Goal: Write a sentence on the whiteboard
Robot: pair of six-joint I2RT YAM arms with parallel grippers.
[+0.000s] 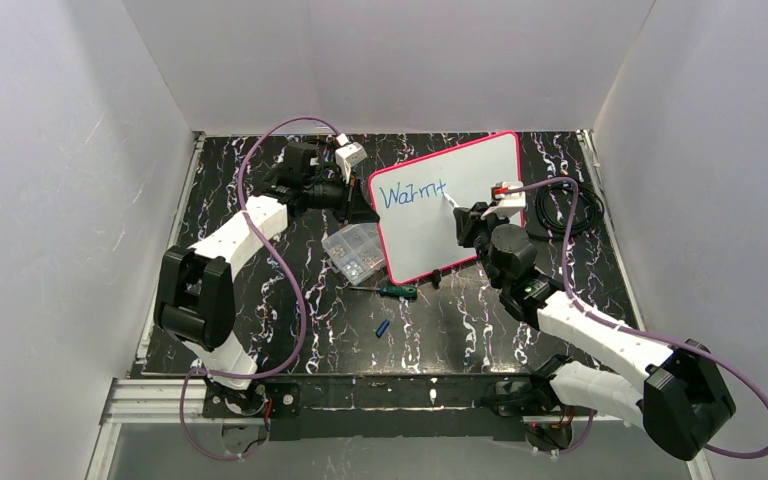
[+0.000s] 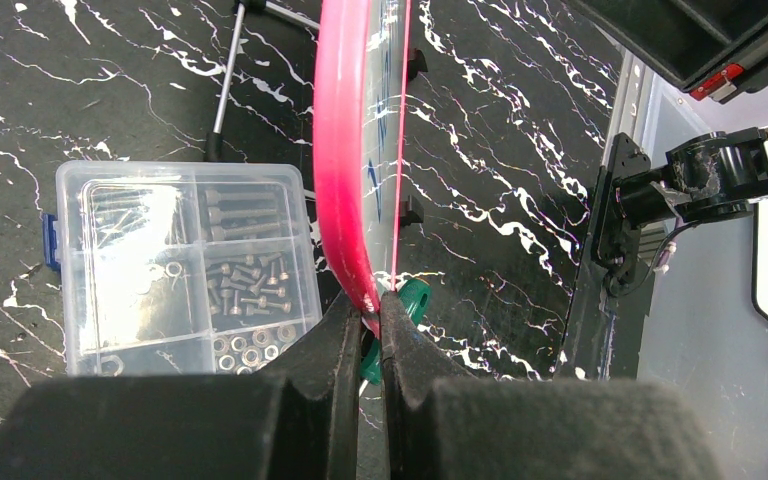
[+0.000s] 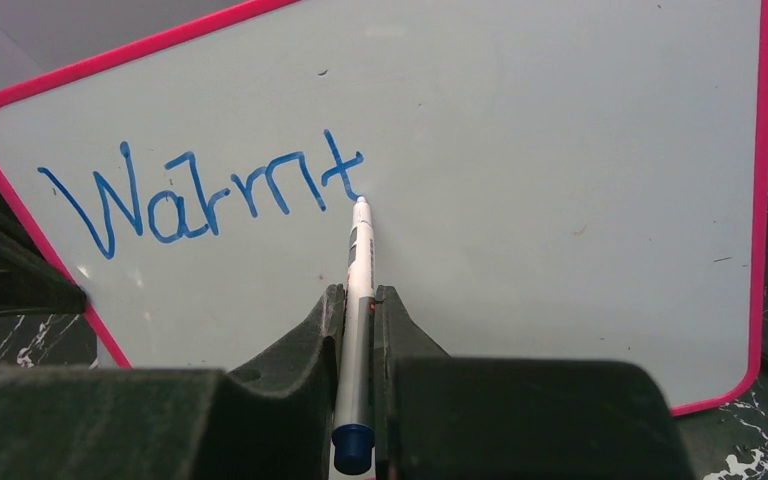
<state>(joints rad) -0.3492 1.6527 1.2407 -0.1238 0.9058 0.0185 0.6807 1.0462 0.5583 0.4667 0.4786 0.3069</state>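
The left gripper is pinched shut on the pink rim of the whiteboard, which stands tilted up at mid-table. On its upper left the sentence, in blue handwriting, reads "Warmt". The right gripper is clamped on a white marker, whose tip touches the board beside the "t". The table is black marble-patterned and carries a clear screw box and a green-handled screwdriver. White walls enclose it.

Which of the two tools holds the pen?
The right tool: it clamps the white pen, while the left tool only pinches the whiteboard.
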